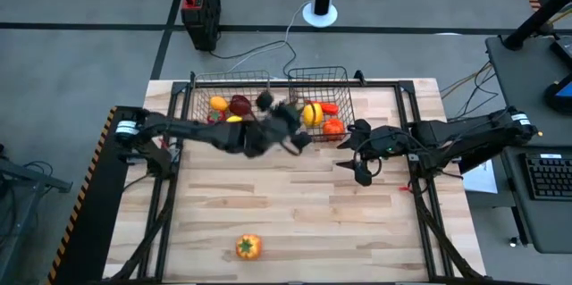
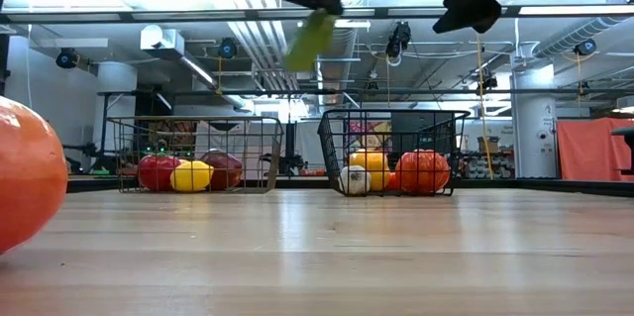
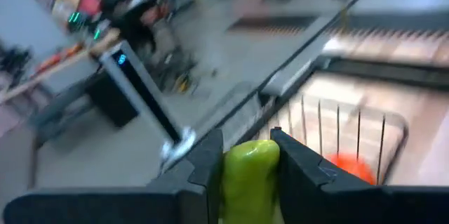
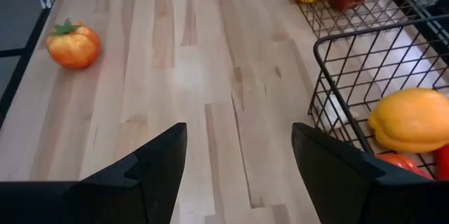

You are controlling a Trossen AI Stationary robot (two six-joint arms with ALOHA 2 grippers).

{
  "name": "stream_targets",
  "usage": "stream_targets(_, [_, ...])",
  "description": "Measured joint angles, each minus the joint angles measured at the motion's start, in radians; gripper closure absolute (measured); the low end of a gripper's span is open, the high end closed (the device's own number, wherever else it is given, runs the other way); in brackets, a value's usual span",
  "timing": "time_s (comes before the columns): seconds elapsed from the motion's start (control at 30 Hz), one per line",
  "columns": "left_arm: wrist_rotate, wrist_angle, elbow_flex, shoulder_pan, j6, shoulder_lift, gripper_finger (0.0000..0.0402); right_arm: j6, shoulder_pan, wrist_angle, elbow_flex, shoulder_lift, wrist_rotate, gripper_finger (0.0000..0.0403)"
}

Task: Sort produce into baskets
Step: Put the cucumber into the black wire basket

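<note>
My left gripper (image 1: pixel 290 135) reaches over the table's middle, just in front of the two wire baskets, and is shut on a green cucumber (image 3: pixel 249 175). In the low view the cucumber (image 2: pixel 312 39) slants down below the gripper, high above the table. The left basket (image 1: pixel 198 88) holds a dark red apple (image 1: pixel 239 104), a lemon (image 1: pixel 234 119) and other pieces. The right basket (image 1: pixel 344 84) holds a yellow pepper (image 1: pixel 311 113) and orange and red pieces. My right gripper (image 4: pixel 238 147) hangs open and empty over the table's right part, in front of the right basket. An orange pepper (image 1: pixel 248 247) rests on the table near the front edge. My left gripper pinches the cucumber's two sides between its two fingers (image 3: pixel 302 168). The cucumber lies along the fingers, and its rounded end (image 3: pixel 254 150) shows between their tips. It is lifted clear of the table and hangs tilted below the gripper.
A white garlic (image 2: pixel 354 179) lies at the right basket's near wall. Dark frame rails run along the table's left and right edges (image 1: pixel 420 187). Bare wood lies between the baskets and the orange pepper.
</note>
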Motion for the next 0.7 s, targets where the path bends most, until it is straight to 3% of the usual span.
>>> stream_targets(0.07, [0.126,0.172,-0.031,0.059,0.097,0.0,0.0323,0.007,0.0,0.002,-0.005,0.0,0.0,0.0154])
stream_targets(0.13, [0.309,0.308,-0.064,0.12,0.118,0.0,0.0323,0.009,0.0,0.002,-0.006,0.0,0.0,0.0154])
stream_targets(0.2, [0.407,0.417,-0.092,0.169,0.115,0.011,0.0323,0.01,0.0,0.003,-0.006,0.0,0.0,0.0154])
stream_targets(0.5, [0.481,0.548,-0.105,0.274,0.01,0.131,0.032,0.007,0.0,0.008,-0.013,0.002,0.0,0.0154])
stream_targets(0.7, [0.456,0.485,-0.027,0.285,-0.053,0.209,0.024,0.015,0.0,0.011,-0.023,0.002,0.0,0.0154])
